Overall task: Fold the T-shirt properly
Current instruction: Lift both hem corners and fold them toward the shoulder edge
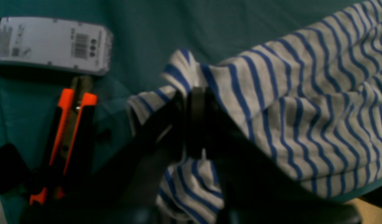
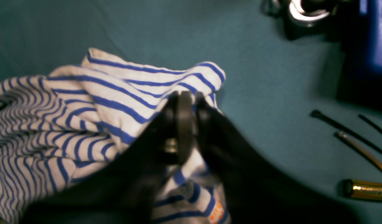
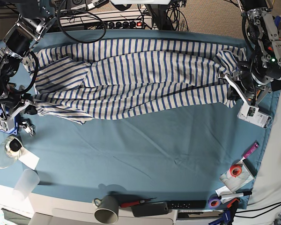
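Striped white-and-blue fabric, the T-shirt (image 3: 131,77), lies stretched crosswise along the far half of the bench (image 3: 145,154), which is covered by a plain teal cloth (image 3: 131,140). The garment forms a long, narrow band with lengthwise folds and wrinkles, so a first lengthwise fold appears to be in place, though the layers are bunched, not flat. The left hand (image 1: 195,93) is clenched on a gathered end of the T-shirt; in the left wrist view the fabric rises in a peak directly at the closed tips. The right hand (image 2: 186,96) is at the opposite end of the T-shirt, with fabric bunched against its tips; the right wrist view shows the tips close together with cloth at them, but whether the grip is firm or releasing cannot be told. Both ends are therefore lifted or pinched, and the middle of the T-shirt rests on the cloth. Judged from this layout, the task is at an intermediate stage: the crosswise folds that would bring the ends toward the centre are not yet done, and smoothing remains. A white labelled box (image 1: 50,45) lies just beside the left-hand end of the T-shirt, and orange-handled pliers (image 1: 69,124) lie near that box.
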